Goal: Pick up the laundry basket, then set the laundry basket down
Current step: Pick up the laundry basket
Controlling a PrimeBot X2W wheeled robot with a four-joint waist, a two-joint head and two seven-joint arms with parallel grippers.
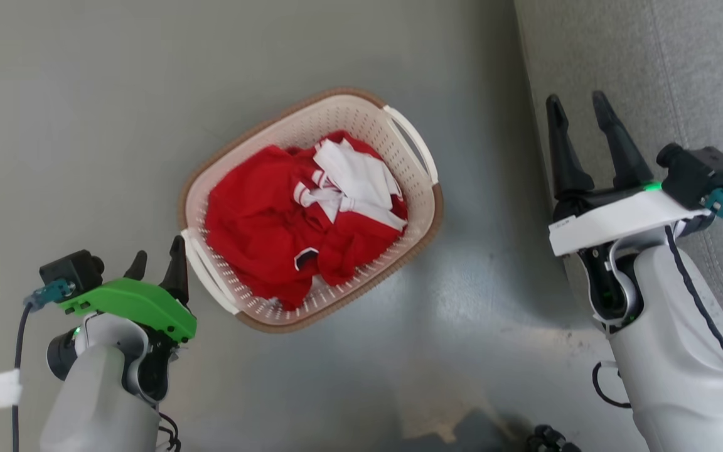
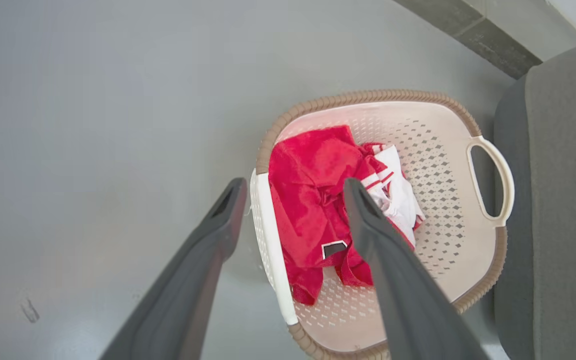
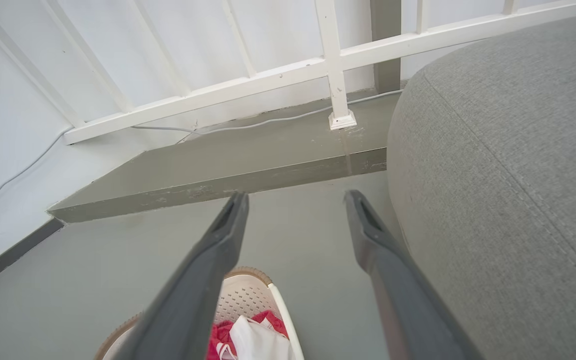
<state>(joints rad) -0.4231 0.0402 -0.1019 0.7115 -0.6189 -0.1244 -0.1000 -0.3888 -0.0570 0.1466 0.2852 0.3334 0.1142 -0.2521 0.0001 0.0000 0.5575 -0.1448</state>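
Flooring is smooth grey; the laundry basket sits on it beside a grey sofa. The left gripper spreads its fingers just short of the near handle; the right gripper, spread, hangs by the sofa. Beyond stand a step and white railing.

Your left pincer hangs low at near left, jaws apart. Your right pincer is out right, fingers spread and pointing far.
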